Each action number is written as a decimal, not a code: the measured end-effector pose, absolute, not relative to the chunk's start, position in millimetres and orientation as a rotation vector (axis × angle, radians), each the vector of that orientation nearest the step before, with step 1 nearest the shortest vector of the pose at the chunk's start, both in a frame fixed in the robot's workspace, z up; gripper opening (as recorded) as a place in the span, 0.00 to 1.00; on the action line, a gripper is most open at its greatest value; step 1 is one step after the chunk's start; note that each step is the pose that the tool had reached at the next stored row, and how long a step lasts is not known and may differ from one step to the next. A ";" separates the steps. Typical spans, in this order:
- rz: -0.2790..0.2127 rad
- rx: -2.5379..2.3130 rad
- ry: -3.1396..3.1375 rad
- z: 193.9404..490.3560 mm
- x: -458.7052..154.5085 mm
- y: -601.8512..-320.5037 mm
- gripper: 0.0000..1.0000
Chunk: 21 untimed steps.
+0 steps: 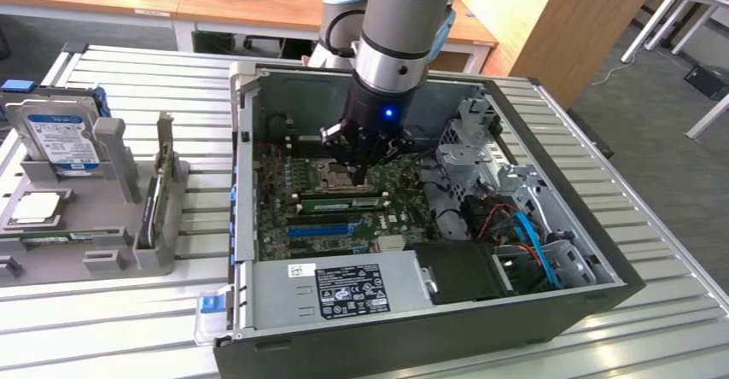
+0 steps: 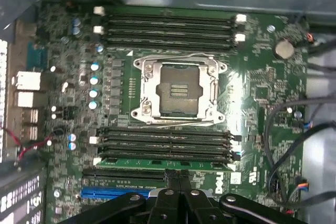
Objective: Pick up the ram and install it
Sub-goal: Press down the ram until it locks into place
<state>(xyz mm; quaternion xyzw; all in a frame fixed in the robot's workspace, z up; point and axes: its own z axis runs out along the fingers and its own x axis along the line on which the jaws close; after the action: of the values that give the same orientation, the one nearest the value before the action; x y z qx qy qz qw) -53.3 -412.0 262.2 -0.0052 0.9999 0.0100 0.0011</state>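
Wrist view: gripper pressed together above seated ram, CPU socket and blue slot nearby.

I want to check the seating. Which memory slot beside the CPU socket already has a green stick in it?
The slot nearest the fingers, last in that bank, holds the ram. The other slots look dark and empty.

Computer case lies open on slatted table; you see motherboard inside. CPU socket sits between two banks of memory slots. Ram seated in slot of bank nearest gripper, which stands above it. Parts holder with hard drive at exterior view's left of case.
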 end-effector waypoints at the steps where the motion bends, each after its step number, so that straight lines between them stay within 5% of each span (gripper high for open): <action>1: 0.031 -0.009 3.139 262.2 -53.3 -412.0 0.11; 21: 0.030 0.056 3.138 263.1 -53.2 -412.0 0.11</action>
<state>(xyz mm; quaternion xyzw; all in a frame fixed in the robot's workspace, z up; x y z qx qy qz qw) -53.2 -412.0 263.1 0.0178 0.9998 0.0096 0.0014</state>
